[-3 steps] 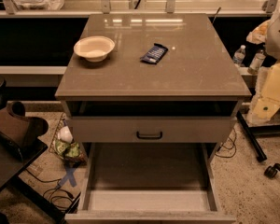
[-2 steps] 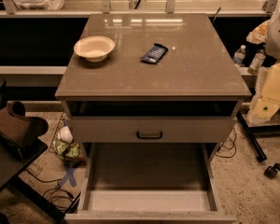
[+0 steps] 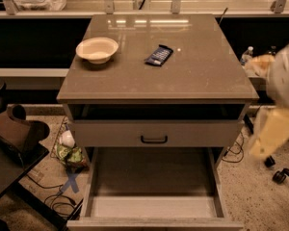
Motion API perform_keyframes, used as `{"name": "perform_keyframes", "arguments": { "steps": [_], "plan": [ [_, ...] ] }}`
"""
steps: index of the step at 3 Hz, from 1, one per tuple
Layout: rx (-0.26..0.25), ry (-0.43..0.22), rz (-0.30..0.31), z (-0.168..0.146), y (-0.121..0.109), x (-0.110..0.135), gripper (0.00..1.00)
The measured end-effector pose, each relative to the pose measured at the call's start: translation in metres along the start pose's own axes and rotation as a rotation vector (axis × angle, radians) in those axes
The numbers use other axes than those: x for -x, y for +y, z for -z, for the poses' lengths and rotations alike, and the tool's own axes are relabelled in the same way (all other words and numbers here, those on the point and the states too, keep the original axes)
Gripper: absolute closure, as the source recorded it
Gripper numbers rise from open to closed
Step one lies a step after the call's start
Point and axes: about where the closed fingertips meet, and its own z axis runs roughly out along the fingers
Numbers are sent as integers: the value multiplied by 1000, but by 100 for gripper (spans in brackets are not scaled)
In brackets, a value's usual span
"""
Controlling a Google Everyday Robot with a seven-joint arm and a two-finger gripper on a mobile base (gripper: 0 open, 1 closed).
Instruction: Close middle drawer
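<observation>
The cabinet (image 3: pixel 183 81) is standing mid-view, unmoved since 1 second ago. Its middle drawer (image 3: pixel 154 207), 2nd of 3, is still hanging pulled fully out at the bottom of the view, showing its pale floor. Above it, the top drawer (image 3: pixel 115 134) is sitting slightly out under a dark gap, as before. At the right edge the arm (image 3: pixel 286 78) is now smearing in motion and sitting lower than earlier. The gripper (image 3: pixel 273 137), at its low end beside the cabinet, is touching nothing, and I cannot tell whether it is open or closed. The bowl (image 3: pixel 97 49) and dark packet (image 3: pixel 159 55) are lying on top where they were.
</observation>
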Motion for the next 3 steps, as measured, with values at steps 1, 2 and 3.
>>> {"name": "perform_keyframes", "arguments": {
  "steps": [1,2,3],
  "plan": [
    [-16,-143,-3,-51,58,-19,0],
    [-10,-208,-10,-114,97,-43,0],
    [-25,-230,-6,-198,120,-75,0]
  ]
}}
